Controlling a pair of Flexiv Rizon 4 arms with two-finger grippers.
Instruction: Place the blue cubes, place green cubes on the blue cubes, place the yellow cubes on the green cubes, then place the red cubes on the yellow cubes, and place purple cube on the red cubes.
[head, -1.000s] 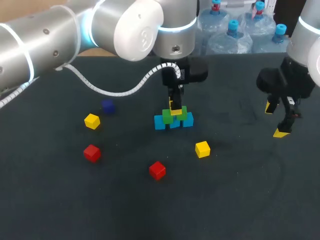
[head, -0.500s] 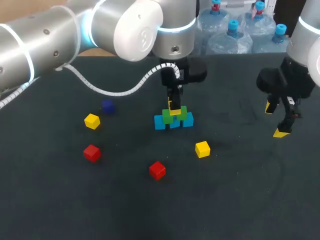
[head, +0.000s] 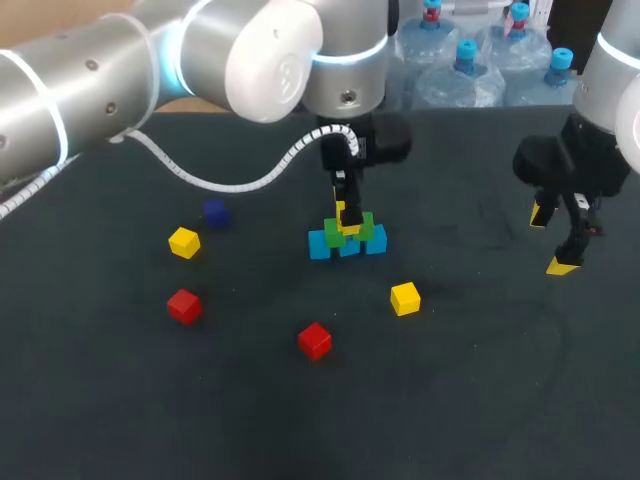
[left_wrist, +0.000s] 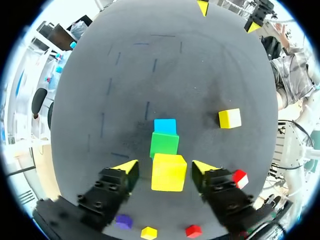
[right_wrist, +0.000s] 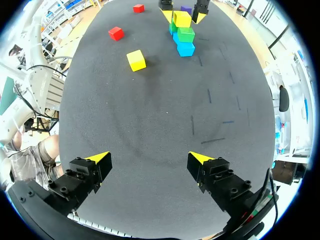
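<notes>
A stack stands mid-table: blue cubes (head: 320, 244) at the bottom, green cubes (head: 366, 226) on them, and a yellow cube (head: 351, 229) on top. My left gripper (head: 345, 212) hangs right over it. In the left wrist view the yellow cube (left_wrist: 169, 172) lies between the open fingers of the left gripper (left_wrist: 166, 168), with a gap on each side, above a green cube (left_wrist: 164, 143) and a blue cube (left_wrist: 165, 126). Loose on the table are yellow cubes (head: 184, 242) (head: 405, 298), red cubes (head: 184, 306) (head: 315, 341) and a purple cube (head: 215, 212). My right gripper (head: 560, 240) stands open and empty at the right, far from the stack (right_wrist: 185, 34).
The dark table (head: 480, 380) has bare cloth at the front and between the stack and my right arm. The left arm's white cable (head: 230, 182) hangs above the back left of the table.
My left gripper's fingers have spread apart, letting go of the yellow cube on top of the stack. The right arm and the loose cubes have not moved.
</notes>
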